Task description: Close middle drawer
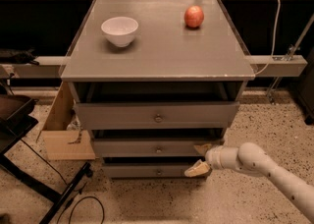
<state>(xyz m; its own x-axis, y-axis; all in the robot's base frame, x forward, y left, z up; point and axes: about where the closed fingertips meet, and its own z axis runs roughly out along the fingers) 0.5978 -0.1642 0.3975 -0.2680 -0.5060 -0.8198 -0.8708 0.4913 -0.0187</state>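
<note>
The grey cabinet [157, 66] has three drawers, all pulled out a little. The middle drawer [147, 148] has a flat grey front with a small round metal knob [158, 150]. A dark gap shows above it. My gripper [195, 159] is at the right end of the middle drawer's front, on the end of the white arm [255, 161] that comes in from the lower right. It is open and empty. One tan finger [202, 148] is against the drawer's right end. The other finger [196, 170] is lower, by the bottom drawer [147, 171].
The top drawer [157, 115] sticks out the furthest. A white bowl [119, 30] and a red apple [194, 16] sit on the cabinet top. A cardboard box [61, 129] stands to the cabinet's left. A dark stand [19, 120] and cables [83, 203] lie at the lower left.
</note>
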